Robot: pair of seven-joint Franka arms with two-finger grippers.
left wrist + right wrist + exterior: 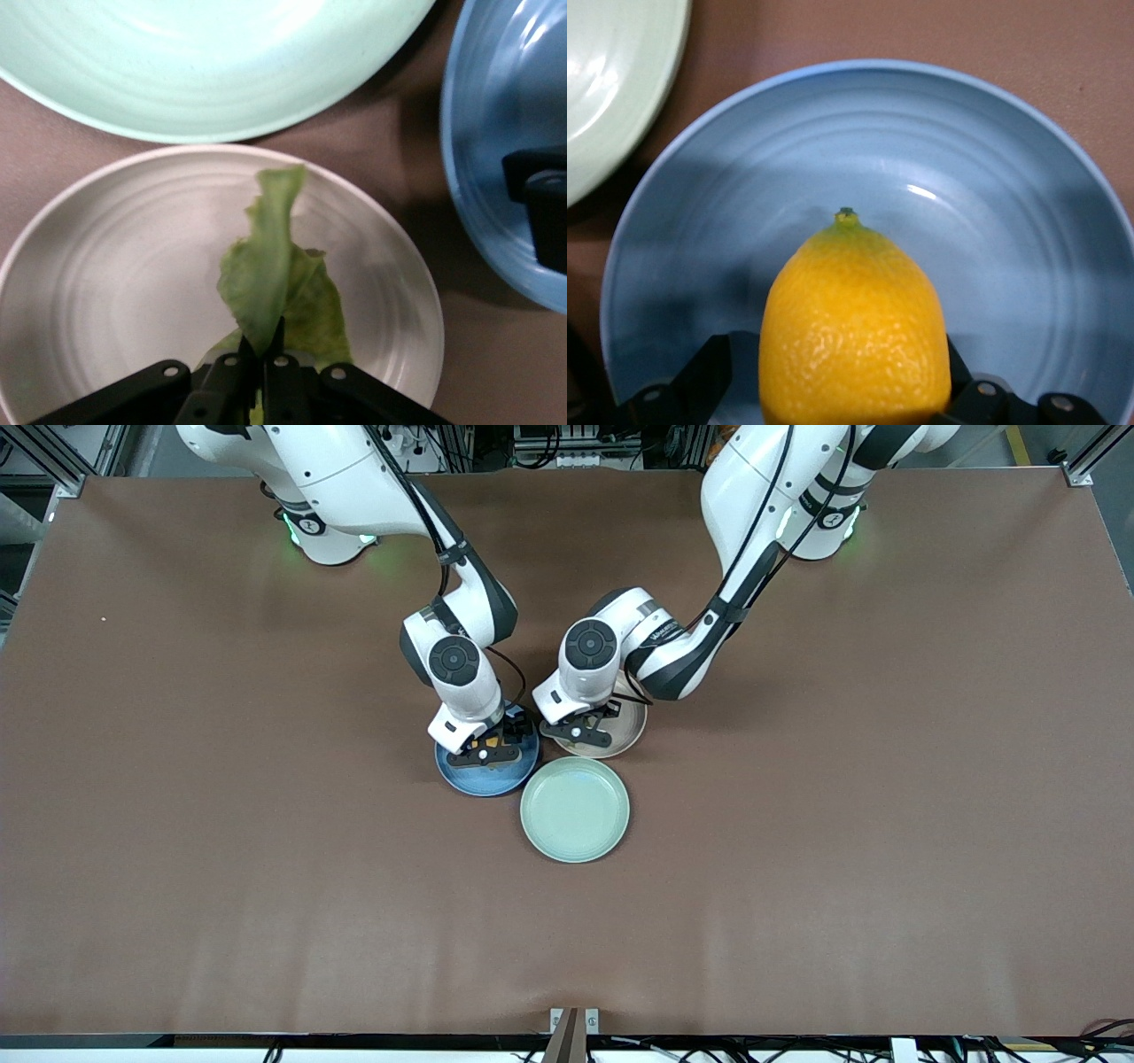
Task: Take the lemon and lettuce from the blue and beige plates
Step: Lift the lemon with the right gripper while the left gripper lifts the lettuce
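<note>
Right gripper [486,751] is down over the blue plate [485,781], fingers [700,381] open on either side of the lemon [855,328]; the lemon sits between them near the plate's centre, green stem tip pointing away from the wrist. Cannot tell whether the lemon touches the plate. Left gripper [580,732] is over the beige plate [620,737], fingers [285,372] closed together, pinching the lettuce [275,283] near its stem end. The leaf stands up from the grip, its tip curling over the plate's middle, the lower part lying against the plate surface. The mint-green plate [575,810] rests on the brown counter [886,779], nearer the front camera than the other two, its rim just beside both of them. Blue plate lies toward the right arm's end, beige plate toward the left arm's end.
</note>
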